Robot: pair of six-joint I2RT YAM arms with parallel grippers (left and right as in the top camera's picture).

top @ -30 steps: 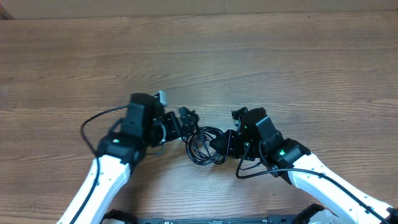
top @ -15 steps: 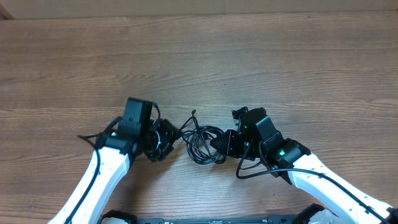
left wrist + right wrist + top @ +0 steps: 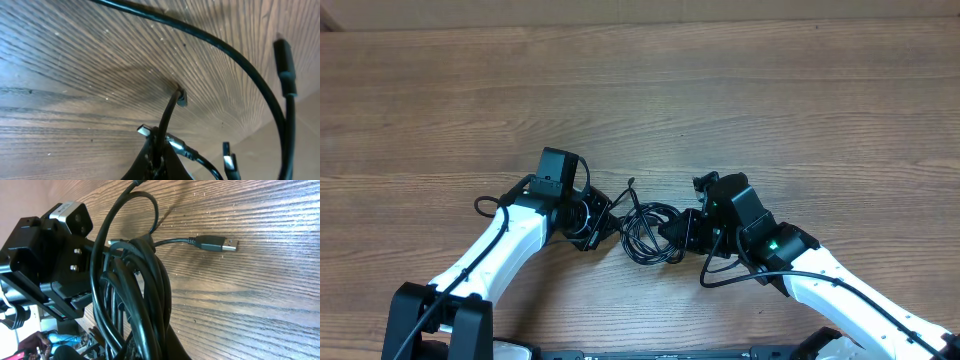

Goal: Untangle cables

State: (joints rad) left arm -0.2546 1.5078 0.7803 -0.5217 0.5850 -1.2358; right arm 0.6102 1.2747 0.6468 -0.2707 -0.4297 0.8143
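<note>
The cables (image 3: 651, 233) hang as a small black coil over the wooden table between my two grippers. My left gripper (image 3: 607, 224) is at the coil's left edge. In the left wrist view it (image 3: 158, 152) is shut on one thin black strand (image 3: 169, 112), with silvery plug tips (image 3: 176, 144) beside it. My right gripper (image 3: 680, 232) holds the coil's right side. In the right wrist view it (image 3: 157, 347) is shut on the thick bunch of loops (image 3: 142, 287). One USB plug (image 3: 220, 243) sticks out free over the wood.
The wooden table (image 3: 640, 100) stretches bare behind the arms. The left arm's black wrist (image 3: 52, 265) stands just beyond the coil in the right wrist view. A loose black cord (image 3: 230, 52) arcs across the left wrist view.
My left arm came down to the coil and its gripper went from open to shut on a strand. The right arm and the coil stayed put.
</note>
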